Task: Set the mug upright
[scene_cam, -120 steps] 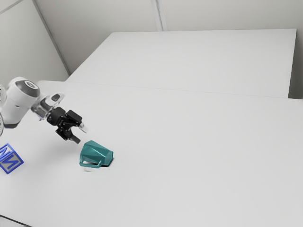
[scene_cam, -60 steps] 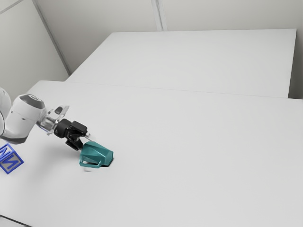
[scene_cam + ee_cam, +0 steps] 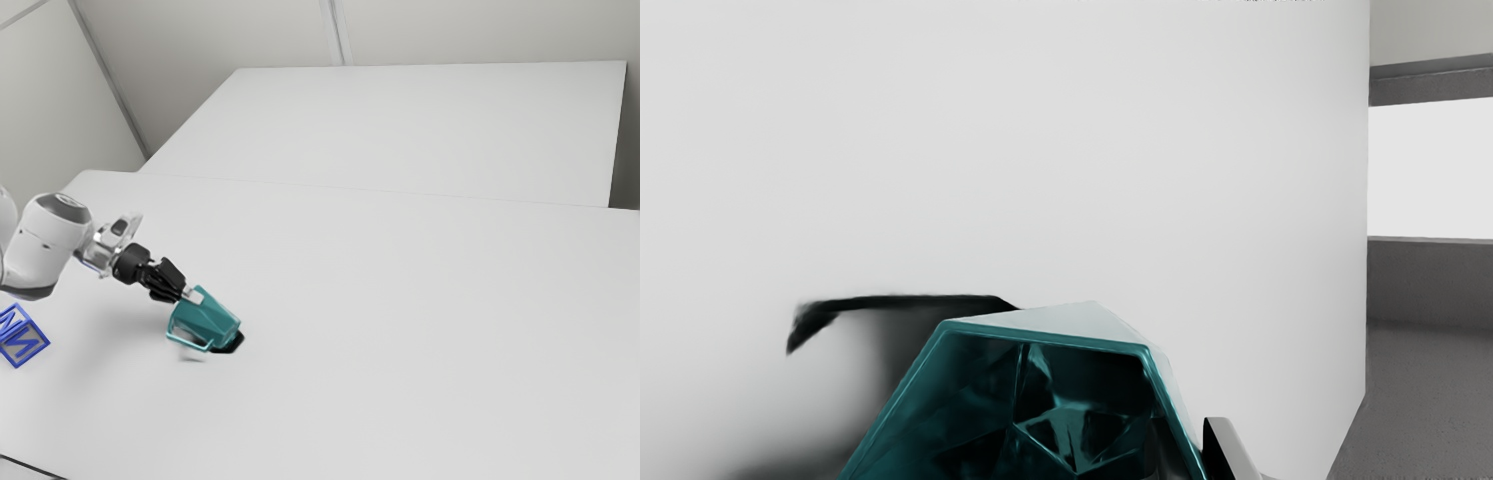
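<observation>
Jaws nearly closed, my gripper (image 3: 188,296) has 1 wall of the mug (image 3: 207,316) pinched at the mouth, 1 finger (image 3: 1230,447) outside the rim (image 3: 1046,337) and the other inside the cup. The mug sits in the lower left of the exterior frame, tipped, its long axis slanting from the mouth, at its upper left by my fingertips, down to the base end (image 3: 230,332) at its lower right. That slant is what the coming move turns on: the body lies beyond my jaws, nearly in line with my reach, so I judge that the mouth must rise and swing over the base, with my wrist turning as it goes. A straight pull back would only drag it. The handle (image 3: 190,345) is on the lower-left side of the body, apart from my fingers. With 1 wall held, I'd expect the weight to twist in my grip, so a slow turn seems wise. Below the base end is a dark shadow (image 3: 232,346) on the white table (image 3: 400,330); whether the base touches there, I can't tell. Farther out, at the left edge, sits 1 blue-edged block (image 3: 20,336), well apart from the mug.
</observation>
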Controlling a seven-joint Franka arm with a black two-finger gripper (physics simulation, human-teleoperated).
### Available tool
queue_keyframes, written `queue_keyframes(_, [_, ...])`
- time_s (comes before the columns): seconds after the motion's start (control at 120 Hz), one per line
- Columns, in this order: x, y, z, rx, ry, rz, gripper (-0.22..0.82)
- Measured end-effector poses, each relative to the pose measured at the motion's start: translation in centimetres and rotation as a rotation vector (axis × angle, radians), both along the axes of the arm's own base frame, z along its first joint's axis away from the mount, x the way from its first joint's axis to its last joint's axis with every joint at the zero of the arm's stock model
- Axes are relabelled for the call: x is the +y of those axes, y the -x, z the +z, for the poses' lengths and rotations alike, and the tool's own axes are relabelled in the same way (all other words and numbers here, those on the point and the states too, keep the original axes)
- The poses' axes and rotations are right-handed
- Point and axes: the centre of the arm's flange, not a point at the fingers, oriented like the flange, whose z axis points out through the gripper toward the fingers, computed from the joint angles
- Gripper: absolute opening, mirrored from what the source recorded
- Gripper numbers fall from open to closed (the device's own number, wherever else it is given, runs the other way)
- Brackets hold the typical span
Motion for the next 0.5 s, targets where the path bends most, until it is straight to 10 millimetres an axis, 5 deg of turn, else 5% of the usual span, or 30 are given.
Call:
queue_keyframes(0.242, [-1.0, -0.3, 4.5, -0.090, -0.023, -0.041, -0.17])
queue_keyframes(0.5, [-9.5, -4.2, 11.1, -0.145, -0.386, -0.338, -0.18])
